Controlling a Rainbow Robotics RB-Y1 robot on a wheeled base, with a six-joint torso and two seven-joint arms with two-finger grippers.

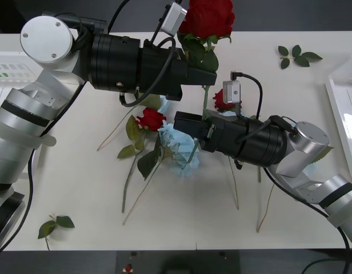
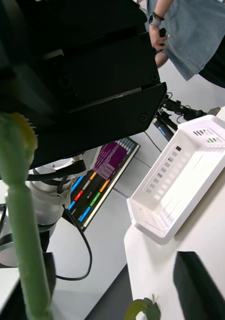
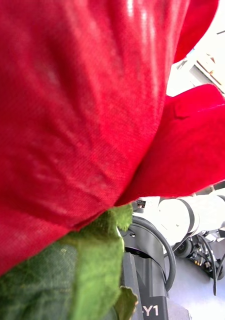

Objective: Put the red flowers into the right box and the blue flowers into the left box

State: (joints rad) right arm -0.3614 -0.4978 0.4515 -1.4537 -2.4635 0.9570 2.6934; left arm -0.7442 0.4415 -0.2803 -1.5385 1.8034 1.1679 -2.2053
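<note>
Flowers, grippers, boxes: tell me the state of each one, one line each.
left gripper: shut on the stem of the raised red flower.
right gripper: open, raised over the blue flower.
blue flower: lying on the table.
other red flowers: lying on the table.
left box: no flowers in its visible part.

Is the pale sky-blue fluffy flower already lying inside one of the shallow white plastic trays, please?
No, the blue flower lies on the white table, below the right gripper.

white desk [image 1: 79,188]: red flowers [image 1: 151,119] and blue flowers [image 1: 179,145] piled mid-desk, leaf sprigs [image 1: 299,56] far corner and near edge [image 1: 55,224], right box [image 1: 348,114] at edge.
</note>
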